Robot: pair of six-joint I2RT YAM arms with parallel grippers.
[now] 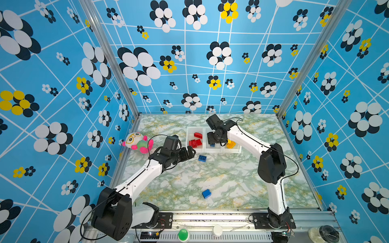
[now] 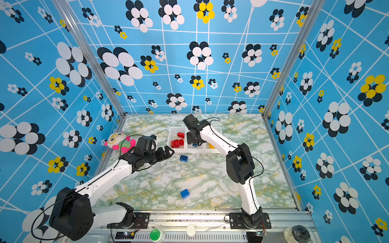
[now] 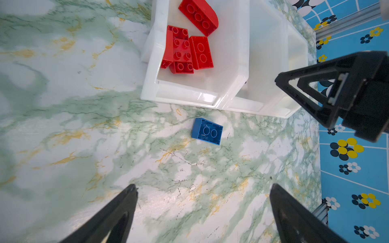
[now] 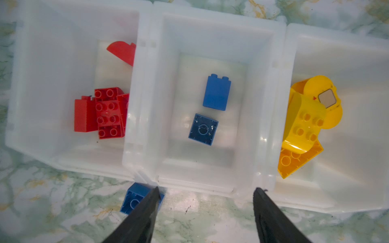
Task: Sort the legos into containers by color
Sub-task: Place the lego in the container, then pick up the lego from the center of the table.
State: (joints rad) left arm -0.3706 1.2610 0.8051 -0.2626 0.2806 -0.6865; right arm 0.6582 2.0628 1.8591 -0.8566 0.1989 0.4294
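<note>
Hovering over the middle bin (image 4: 210, 42), the right gripper (image 4: 205, 197) gapes empty. Left gripper (image 3: 203, 189) spread wide above a blue brick (image 3: 207, 131).

The right arm (image 1: 242, 134) hides most of the middle bin (image 1: 213, 148) in both top views; the yellow bricks (image 1: 231, 144) barely peek out.

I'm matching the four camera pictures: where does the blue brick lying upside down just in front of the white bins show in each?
Top view: blue upside-down brick, in front of the white bins.
Top view, same spot.
Left wrist, mid-frame, beside the red-brick bin.
Right wrist, partly behind a finger.
Shared landmark: the red-brick bin's front corner.
</note>
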